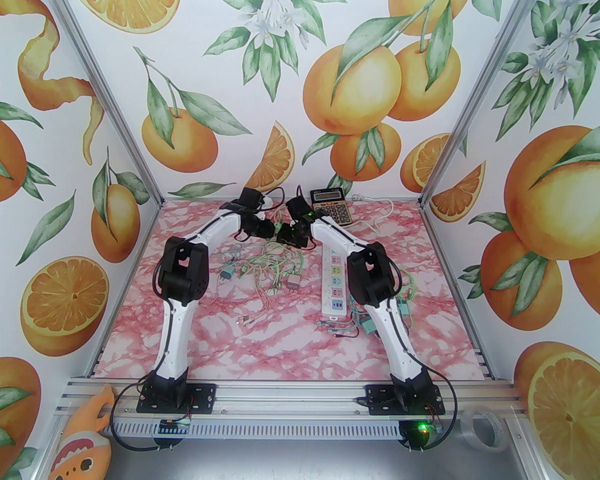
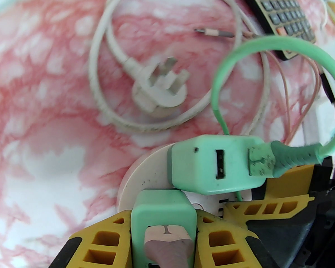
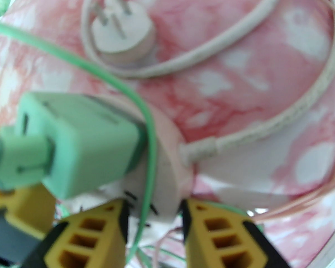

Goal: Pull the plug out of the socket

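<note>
Left wrist first: the left pincer is drawn in narrow and clamped on the green plug, a yellow finger flat on each side and a pinkish lead running out of the plug's rear between them. The plug's nose sits against the face of the round socket; whether its pins are seated or free cannot be told. Just beside it a second green adapter stands in that same socket, its green lead looping overhead. Beyond lies open pink marbled table, with a loose white plug ringed by its white cord and a calculator at the far right. Over to the right wrist: the right pincer is partly closed, pinching the round socket by its rim, one finger on the face and one behind. The second green adapter juts out on the left, a thin green lead crosses the jaws, and there is open table ahead around the white plug. From the top camera, the left arm and right arm both stretch forward with elbows raised, leaning inward, wrists meeting near the table's far edge; a power strip lies just beside the right arm, tangled leads sit between the arms, and the near half of the table gives room
</note>
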{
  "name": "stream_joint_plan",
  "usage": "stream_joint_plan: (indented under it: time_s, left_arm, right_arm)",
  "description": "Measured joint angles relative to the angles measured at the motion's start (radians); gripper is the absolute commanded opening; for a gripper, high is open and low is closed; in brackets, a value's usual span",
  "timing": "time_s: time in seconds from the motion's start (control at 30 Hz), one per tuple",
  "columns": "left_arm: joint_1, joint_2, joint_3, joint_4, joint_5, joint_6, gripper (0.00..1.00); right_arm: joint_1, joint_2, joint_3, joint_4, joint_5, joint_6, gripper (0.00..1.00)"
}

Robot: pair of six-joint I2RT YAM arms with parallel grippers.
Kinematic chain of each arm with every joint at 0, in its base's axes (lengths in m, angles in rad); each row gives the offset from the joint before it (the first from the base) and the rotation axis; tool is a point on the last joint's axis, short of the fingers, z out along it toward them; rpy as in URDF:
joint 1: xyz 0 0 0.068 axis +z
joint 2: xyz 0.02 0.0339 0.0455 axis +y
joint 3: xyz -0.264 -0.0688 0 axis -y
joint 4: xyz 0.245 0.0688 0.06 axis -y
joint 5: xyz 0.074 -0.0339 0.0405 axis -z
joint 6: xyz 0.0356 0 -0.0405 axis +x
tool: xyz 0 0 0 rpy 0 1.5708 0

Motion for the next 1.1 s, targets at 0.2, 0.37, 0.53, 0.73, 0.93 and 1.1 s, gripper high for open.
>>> stream_joint_plan:
  time_s: [0.2, 0.37, 0.53, 0.73, 0.93, 1.1]
  left_arm:
    - [-0.027, -0.005, 0.0, -0.006, -0.072, 0.029, 0.03]
    - [-0.097, -0.019, -0.011, 0.002, -0.244, 0.095, 0.03]
    - [-0.139, -0.051, -0.065, 0.052, -0.36, 0.126, 0.03]
    - [-0.147, -0.068, -0.09, 0.072, -0.376, 0.133, 0.02]
    - [-0.079, -0.068, -0.076, 0.042, -0.203, 0.057, 0.01]
    - [-0.023, -0.06, -0.076, 0.014, -0.085, -0.019, 0.02]
  right_arm:
    - [0.001, 0.013, 0.029, -0.026, 0.003, -0.015, 0.36]
    - [0.001, 0.027, 0.064, -0.07, 0.009, -0.03, 0.35]
    - [-0.002, 0.028, 0.083, -0.12, 0.016, -0.042, 0.34]
    - [-0.002, 0.033, 0.1, -0.152, 0.023, -0.054, 0.34]
    - [0.002, 0.038, 0.108, -0.153, 0.026, -0.068, 0.34]
    - [0.013, 0.039, 0.11, -0.142, 0.023, -0.078, 0.34]
